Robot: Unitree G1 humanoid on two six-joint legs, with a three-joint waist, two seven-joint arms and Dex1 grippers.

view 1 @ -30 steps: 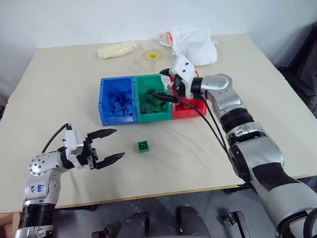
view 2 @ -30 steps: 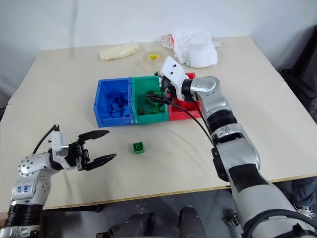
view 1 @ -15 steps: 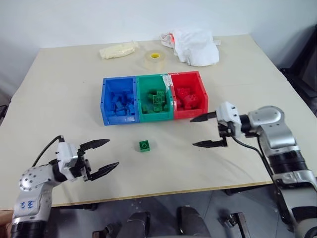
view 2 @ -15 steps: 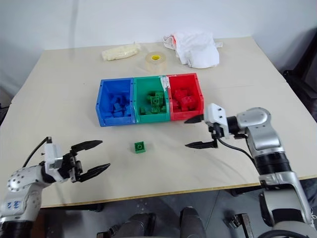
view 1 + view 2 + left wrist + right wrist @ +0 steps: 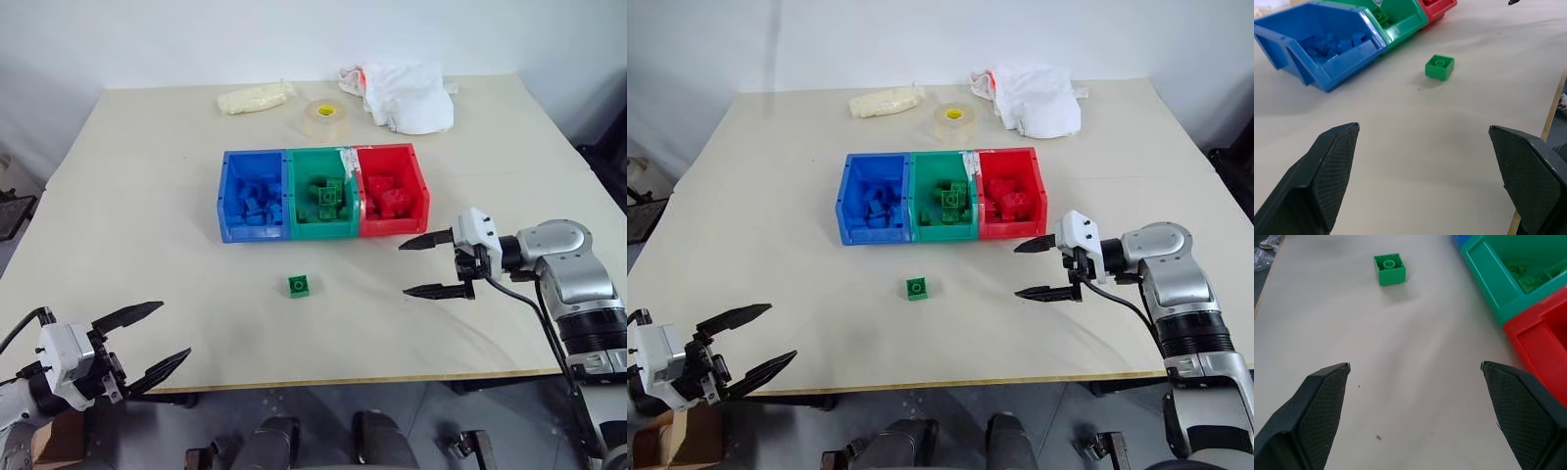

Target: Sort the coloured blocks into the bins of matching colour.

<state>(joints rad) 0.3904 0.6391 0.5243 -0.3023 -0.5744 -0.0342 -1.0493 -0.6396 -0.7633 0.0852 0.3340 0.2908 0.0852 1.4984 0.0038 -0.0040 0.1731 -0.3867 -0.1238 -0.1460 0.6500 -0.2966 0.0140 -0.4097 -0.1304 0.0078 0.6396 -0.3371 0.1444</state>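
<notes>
- The right gripper [image 5: 429, 265] sat at the right of the head view, low over the table [image 5: 147, 225], its jaws spread wide and holding nothing; it pointed toward the frame's left.
- The left gripper [image 5: 145, 339] lay in the lower left corner, at the table's near edge, jaws likewise wide and empty.
- Between the two, just below the frame's centre, a lone green block [image 5: 300, 285] rested upside down on bare tabletop, well apart from both grippers.
- Above it, at the centre, stood the bins in a joined row: blue bin [image 5: 224, 191] on the left, green bin [image 5: 321, 227] in the middle, red bin [image 5: 423, 186] on the right.
- Each bin held blocks of its own colour: blue blocks [image 5: 257, 201], green blocks [image 5: 326, 195], red blocks [image 5: 389, 196].
- Along the upper edge lay a pale packet [image 5: 255, 97], a tape roll [image 5: 324, 114] and, furthest right, a crumpled white bag [image 5: 407, 96].
- In the lower left corner, below the table edge, a cardboard box [image 5: 57, 443] showed.
</notes>
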